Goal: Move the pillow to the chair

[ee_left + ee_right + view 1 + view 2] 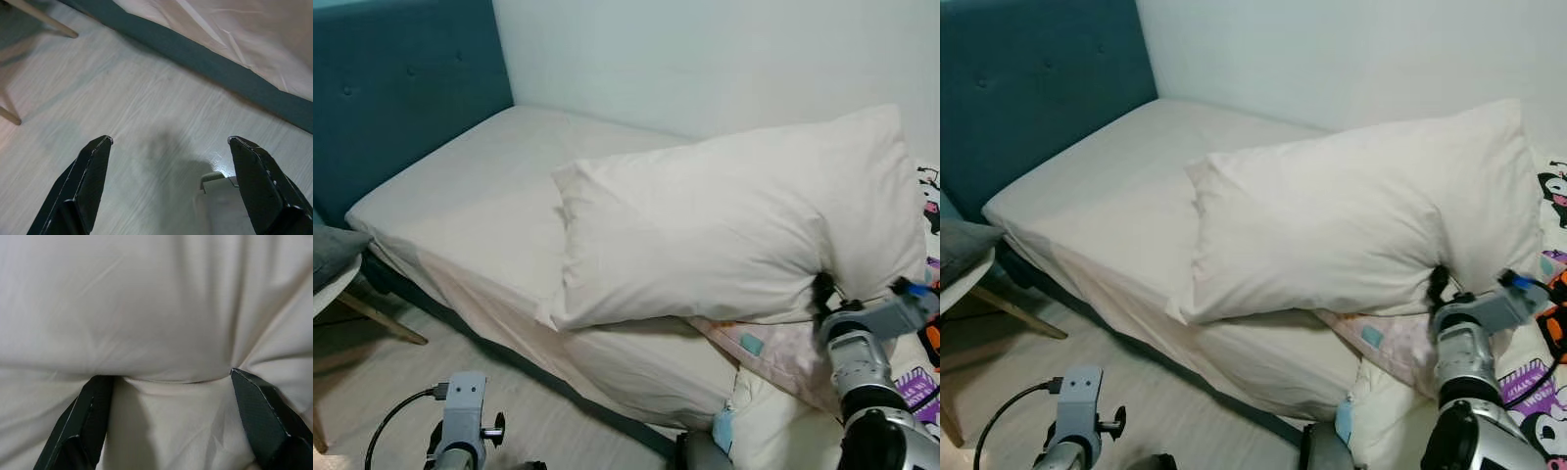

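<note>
Near left, the left gripper (pixel 168 142) hangs over the floor (pixel 122 112), fingers spread wide, holding nothing. Right, the right gripper (pixel 171 377) presses open fingers into the plump, creased white pillow (pixel 734 220), lying on the bed (pixel 480 196).

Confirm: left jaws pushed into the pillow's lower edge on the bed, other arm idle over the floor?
Wrong arm. The right gripper presses into the pillow, as the right wrist view shows; the left gripper hangs idle over the floor, jaws open.
</note>
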Controlling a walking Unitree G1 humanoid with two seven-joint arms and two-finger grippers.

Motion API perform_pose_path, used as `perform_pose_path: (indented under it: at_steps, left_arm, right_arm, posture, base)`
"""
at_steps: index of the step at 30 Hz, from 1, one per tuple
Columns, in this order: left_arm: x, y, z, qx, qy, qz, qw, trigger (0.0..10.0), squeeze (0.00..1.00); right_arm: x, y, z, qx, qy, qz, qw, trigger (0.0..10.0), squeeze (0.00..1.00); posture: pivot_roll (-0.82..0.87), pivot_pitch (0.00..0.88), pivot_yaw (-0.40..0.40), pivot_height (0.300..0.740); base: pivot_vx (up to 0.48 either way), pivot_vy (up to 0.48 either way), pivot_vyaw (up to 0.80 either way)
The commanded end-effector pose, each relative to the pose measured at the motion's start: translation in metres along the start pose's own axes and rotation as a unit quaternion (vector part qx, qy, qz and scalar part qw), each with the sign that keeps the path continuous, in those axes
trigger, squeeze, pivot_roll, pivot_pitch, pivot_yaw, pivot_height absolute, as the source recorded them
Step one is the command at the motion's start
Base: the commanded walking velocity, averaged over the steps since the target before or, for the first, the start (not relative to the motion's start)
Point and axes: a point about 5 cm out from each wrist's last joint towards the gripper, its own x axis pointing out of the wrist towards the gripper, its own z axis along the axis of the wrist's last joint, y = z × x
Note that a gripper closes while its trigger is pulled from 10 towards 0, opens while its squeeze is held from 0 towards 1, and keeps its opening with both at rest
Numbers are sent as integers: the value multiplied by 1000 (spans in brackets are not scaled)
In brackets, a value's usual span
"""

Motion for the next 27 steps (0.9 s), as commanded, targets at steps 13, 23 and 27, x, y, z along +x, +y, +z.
perform_pose_path:
  at_steps: [13, 23, 27]
  left_arm:
    - [1, 7, 4, 24, -12, -1, 1000, 10000, 0]
    - [-1, 9, 3, 30, -20, 0, 999, 10000, 0]
    - [-2, 11, 1, 32, -25, 2, 999, 10000, 0]
  right_arm:
    - [2, 58, -33, 150, 54, 161, 974, 10000, 0]
    - [9, 109, -27, 97, 60, 212, 971, 10000, 0]
    - [9, 118, -26, 102, 61, 224, 967, 10000, 0]
  posture:
    - [-177, 5, 16, 514]
    - [-149, 43, 29, 514]
    - [-130, 69, 35, 514]
  base:
    - [0, 0, 0]
    - [0, 0, 0]
    - [0, 0, 0]
